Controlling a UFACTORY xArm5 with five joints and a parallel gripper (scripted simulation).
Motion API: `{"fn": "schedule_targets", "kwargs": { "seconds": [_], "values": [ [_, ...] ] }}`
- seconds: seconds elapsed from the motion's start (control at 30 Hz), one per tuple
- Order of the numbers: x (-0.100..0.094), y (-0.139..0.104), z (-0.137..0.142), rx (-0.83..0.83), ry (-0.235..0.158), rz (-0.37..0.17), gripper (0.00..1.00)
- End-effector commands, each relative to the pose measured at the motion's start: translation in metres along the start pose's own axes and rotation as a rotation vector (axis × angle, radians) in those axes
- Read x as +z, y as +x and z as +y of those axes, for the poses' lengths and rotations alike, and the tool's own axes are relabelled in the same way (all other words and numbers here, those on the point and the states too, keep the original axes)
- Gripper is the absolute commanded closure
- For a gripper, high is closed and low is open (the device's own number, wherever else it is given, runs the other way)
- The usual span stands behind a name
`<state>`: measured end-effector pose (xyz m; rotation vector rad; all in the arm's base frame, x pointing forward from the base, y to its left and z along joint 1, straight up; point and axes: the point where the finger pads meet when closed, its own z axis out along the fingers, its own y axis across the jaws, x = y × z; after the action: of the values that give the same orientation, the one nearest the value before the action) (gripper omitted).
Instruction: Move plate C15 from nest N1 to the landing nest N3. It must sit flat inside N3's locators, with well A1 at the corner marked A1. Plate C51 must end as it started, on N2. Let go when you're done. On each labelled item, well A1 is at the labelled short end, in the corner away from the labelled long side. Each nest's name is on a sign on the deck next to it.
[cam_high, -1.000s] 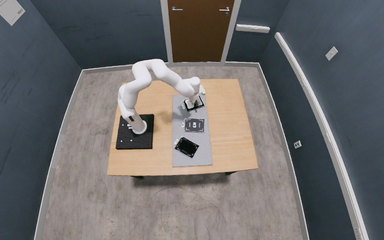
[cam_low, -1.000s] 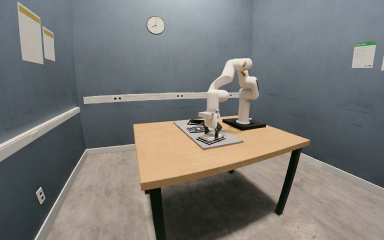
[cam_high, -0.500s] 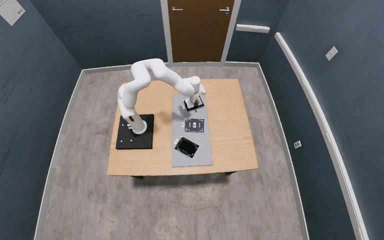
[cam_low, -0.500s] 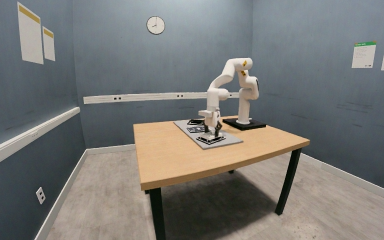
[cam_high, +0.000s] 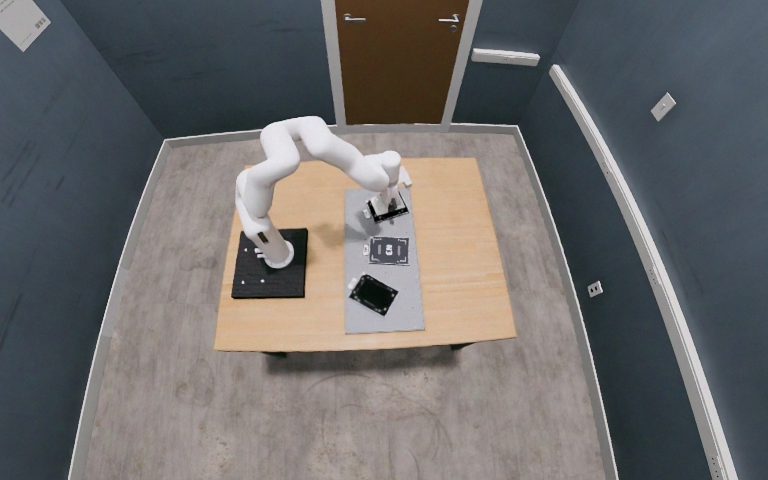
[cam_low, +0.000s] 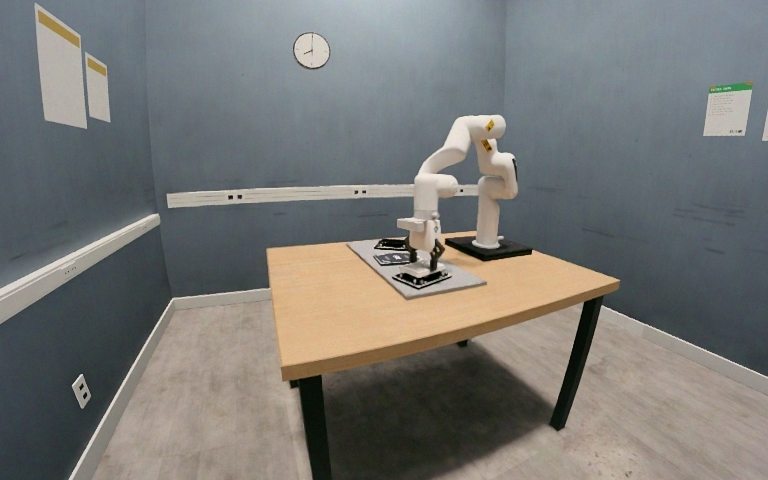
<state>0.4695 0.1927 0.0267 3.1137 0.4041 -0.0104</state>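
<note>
On the wooden worktop [cam_high: 464,271] a grey mat [cam_high: 396,316] runs from 12 toward 6 o'clock in the top view, carrying three stations in a row. At the 12 o'clock end the white arm [cam_high: 317,144] reaches down from its black base plate [cam_high: 294,283], which lies toward 9 o'clock of the mat. The gripper [cam_low: 423,255] stands upright over a pale plate [cam_low: 419,270] held just above a black nest [cam_low: 438,278], its dark fingers [cam_low: 436,254] spread wide yet clamped on the plate's two sides. In the exterior view the plate looks level and raised off the nest. The middle nest [cam_high: 388,250] holds a dark plate with white markings. At the 6 o'clock end an empty black nest lies turned askew on the mat. The labels are too small to read.
</note>
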Motion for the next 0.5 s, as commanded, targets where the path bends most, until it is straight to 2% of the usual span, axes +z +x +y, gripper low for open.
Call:
{"fn": "schedule_targets", "kwargs": {
  "seconds": [0.0, 0.47],
  "values": [
    [-0.002, 0.002, 0.0, 0.0, 0.001, 0.004, 1.0],
    [-0.019, 0.002, 0.0, 0.0, 0.001, 0.005, 1.0]
  ]
}}
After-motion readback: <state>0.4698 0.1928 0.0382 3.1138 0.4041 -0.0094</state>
